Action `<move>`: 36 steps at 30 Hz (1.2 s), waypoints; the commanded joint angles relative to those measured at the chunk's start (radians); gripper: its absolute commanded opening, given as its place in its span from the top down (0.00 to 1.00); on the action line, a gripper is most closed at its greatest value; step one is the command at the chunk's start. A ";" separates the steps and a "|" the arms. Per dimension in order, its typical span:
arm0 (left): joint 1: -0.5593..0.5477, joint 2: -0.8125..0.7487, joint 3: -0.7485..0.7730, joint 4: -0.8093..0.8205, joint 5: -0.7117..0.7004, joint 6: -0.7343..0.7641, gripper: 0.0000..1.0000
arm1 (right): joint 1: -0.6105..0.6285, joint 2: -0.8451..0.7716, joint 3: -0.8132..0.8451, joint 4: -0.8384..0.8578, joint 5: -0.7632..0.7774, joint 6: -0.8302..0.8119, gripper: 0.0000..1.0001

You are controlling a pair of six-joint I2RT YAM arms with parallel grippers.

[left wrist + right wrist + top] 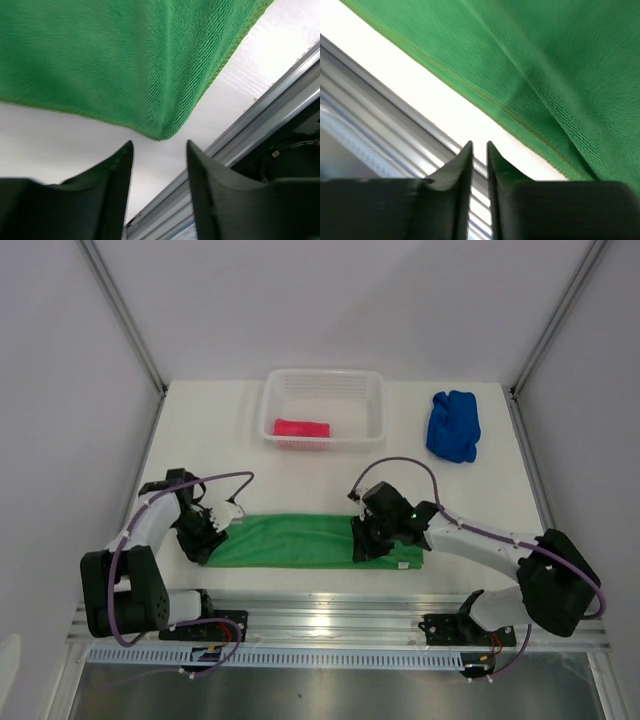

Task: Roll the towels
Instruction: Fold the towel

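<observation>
Top external view is showing the green towel (300,540) lying flat along the table's (200,440) near edge, the left gripper (159,144) standing open and empty off 1 corner, the right gripper (479,145) barely ajar at the other end, holding nothing. With neither end held, rolling is risking a crooked, loose bundle or a gripper snagging the rail (340,605); the pink towel (301,427) in the basket (325,373) and the blue towel (453,426) are sitting well apart.
</observation>
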 commanded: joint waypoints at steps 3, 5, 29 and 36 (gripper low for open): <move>0.017 -0.102 0.186 -0.176 0.193 0.004 0.42 | -0.196 -0.145 0.118 -0.084 0.087 0.091 0.66; 0.035 -0.096 0.276 -0.236 0.246 -0.030 0.40 | -0.287 -0.197 0.097 -0.115 0.104 0.106 0.61; 0.066 0.484 0.501 0.060 0.067 -0.541 0.41 | -0.721 -0.006 -0.107 0.170 -0.055 -0.088 0.55; 0.055 0.531 0.473 0.058 0.096 -0.535 0.58 | -0.726 0.077 -0.077 0.133 -0.039 -0.074 0.55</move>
